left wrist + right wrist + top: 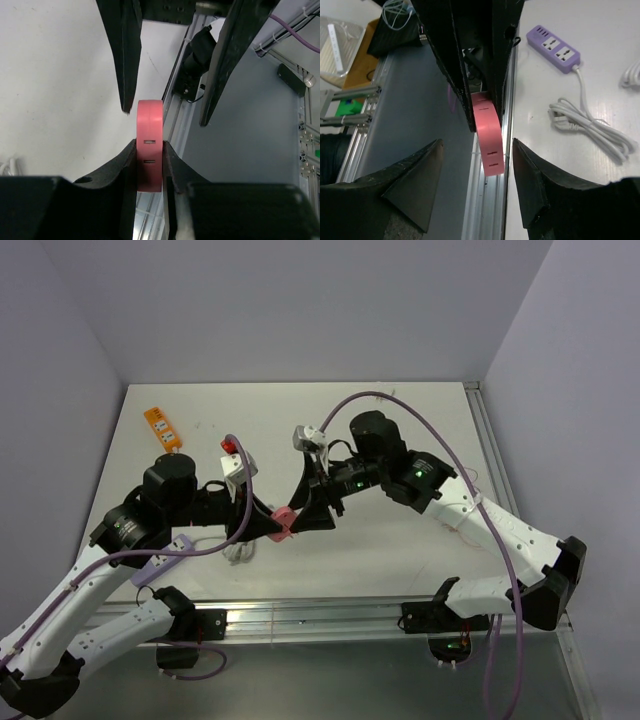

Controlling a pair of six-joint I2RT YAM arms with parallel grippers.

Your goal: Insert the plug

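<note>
A flat salmon-pink block, the plug (285, 518), hangs above the table's front middle. My left gripper (266, 524) is shut on it. In the left wrist view the plug (150, 115) stands edge-on between my pads, with two small slit-like marks on its narrow face. I cannot make out any prongs or cord. My right gripper (318, 506) is open, facing the left one. Its fingers (125, 55) straddle the plug's free end without touching. In the right wrist view the plug (487, 135) sticks out between my open jaws.
The lilac power strip (554, 49) lies on the table with its coiled white cord (590, 127); it is partly under my left arm in the top view (152, 566). An orange power strip (160, 427) lies at the back left. The metal rail (330, 615) runs along the front edge.
</note>
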